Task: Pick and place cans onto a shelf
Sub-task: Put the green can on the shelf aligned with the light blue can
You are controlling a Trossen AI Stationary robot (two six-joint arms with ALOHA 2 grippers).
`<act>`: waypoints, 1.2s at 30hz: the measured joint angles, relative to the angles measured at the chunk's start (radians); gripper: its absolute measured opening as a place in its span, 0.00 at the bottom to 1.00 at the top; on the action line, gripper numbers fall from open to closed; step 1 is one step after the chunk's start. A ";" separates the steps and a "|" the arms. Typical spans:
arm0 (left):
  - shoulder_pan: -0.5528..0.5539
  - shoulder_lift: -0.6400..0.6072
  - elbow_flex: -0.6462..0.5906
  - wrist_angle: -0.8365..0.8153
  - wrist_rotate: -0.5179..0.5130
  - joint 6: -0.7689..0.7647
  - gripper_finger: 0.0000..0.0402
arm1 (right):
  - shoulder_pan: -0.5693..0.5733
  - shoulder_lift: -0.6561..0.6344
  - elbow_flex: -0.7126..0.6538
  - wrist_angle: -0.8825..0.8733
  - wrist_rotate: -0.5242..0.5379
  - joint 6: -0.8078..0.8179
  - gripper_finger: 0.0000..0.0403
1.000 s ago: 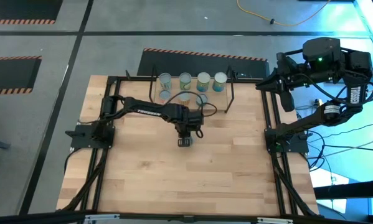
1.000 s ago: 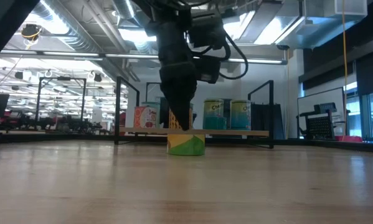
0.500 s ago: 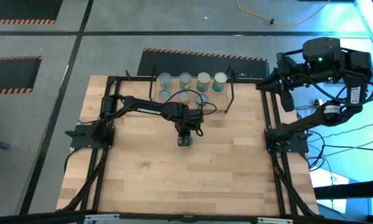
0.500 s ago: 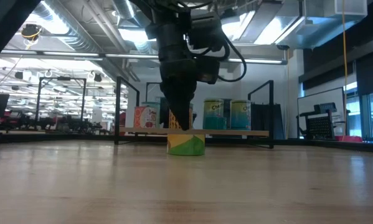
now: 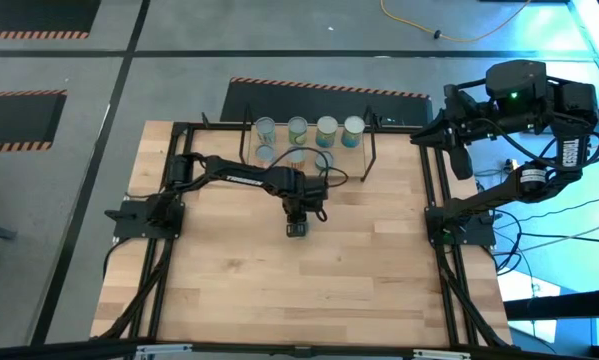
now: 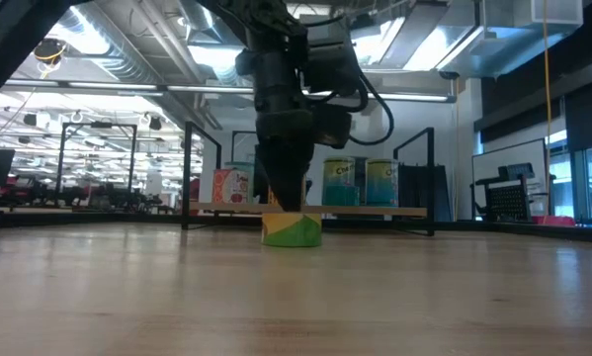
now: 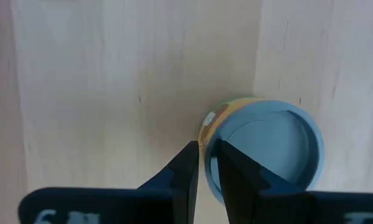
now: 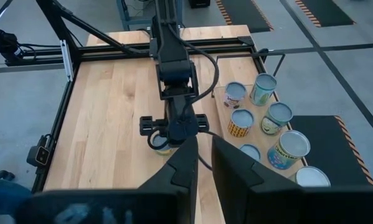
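- One arm is at work in the high view: the left arm (image 5: 229, 178) reaches from the tabletop's (image 5: 229, 285) left edge to its middle, elbow bent, with the left tool (image 5: 297, 227) pointing straight down. The right arm (image 5: 519, 100) sits folded beyond the right edge. The shelf (image 5: 370, 150) stands at the far edge with seven cans (image 5: 326, 127) in two rows.
- Level with the tabletop, the low view shows what the high view hides: a green-and-yellow can (image 6: 293, 230) stands upright on the wood in front of the shelf, and the tool's tip meets its top.
- Looking down the left wrist view, the fingers (image 7: 185, 171) stand nearly together, astride the can's rim, one outside the wall and one over the pale blue-grey lid, not yet pinching it.
- From the right wrist view, the right tool (image 8: 203, 142) hangs above the tabletop's right edge, its fingers drawn close with nothing between them.
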State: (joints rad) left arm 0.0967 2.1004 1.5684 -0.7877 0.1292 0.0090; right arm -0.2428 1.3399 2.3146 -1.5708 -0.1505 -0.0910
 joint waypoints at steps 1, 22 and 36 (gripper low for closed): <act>0.000 0.000 0.000 0.000 -0.004 0.000 0.13 | 0.000 0.000 0.000 0.000 0.000 0.000 0.12; 0.005 -0.005 0.370 -0.275 0.036 -0.005 0.01 | 0.000 0.000 0.000 0.000 0.000 0.003 0.12; 0.160 -0.022 0.785 -0.358 -0.130 -0.333 0.00 | 0.000 -0.001 0.000 0.000 0.000 0.003 0.12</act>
State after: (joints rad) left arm 0.2564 2.0789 2.3535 -1.1455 -0.0006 -0.3240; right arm -0.2428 1.3392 2.3146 -1.5711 -0.1501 -0.0879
